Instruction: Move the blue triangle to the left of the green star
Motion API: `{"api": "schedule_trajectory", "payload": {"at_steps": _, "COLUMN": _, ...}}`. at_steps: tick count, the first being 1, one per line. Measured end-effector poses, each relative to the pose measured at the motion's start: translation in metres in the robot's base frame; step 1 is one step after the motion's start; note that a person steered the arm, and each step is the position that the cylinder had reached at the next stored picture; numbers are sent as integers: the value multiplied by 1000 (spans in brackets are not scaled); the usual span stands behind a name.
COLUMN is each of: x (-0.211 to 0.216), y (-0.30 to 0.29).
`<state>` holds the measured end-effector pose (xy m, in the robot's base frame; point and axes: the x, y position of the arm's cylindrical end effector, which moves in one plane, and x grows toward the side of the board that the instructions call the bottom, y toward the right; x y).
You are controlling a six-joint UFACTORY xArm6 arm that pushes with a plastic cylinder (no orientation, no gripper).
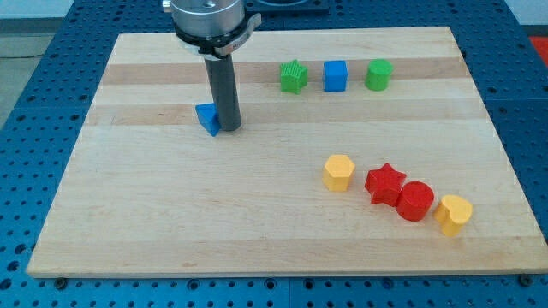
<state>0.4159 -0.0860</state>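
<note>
The blue triangle (207, 118) lies on the wooden board left of centre. My tip (229, 128) stands right against the triangle's right side, touching or nearly touching it. The green star (293, 77) sits near the view's top, to the right of and above the triangle, about a hand's width away. The rod rises from the tip to the arm's flange at the view's top.
A blue cube (335, 75) and a green block (378, 74) stand in a row right of the green star. At the lower right lie a yellow hexagon (338, 172), a red star (384, 183), a red cylinder (416, 201) and a yellow heart (453, 214).
</note>
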Motion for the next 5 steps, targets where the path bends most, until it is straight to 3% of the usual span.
{"api": "schedule_trajectory", "payload": {"at_steps": 1, "x": 21, "y": -13}}
{"api": "schedule_trajectory", "payload": {"at_steps": 4, "x": -8, "y": -28}}
{"api": "schedule_trajectory", "payload": {"at_steps": 5, "x": -8, "y": -61}}
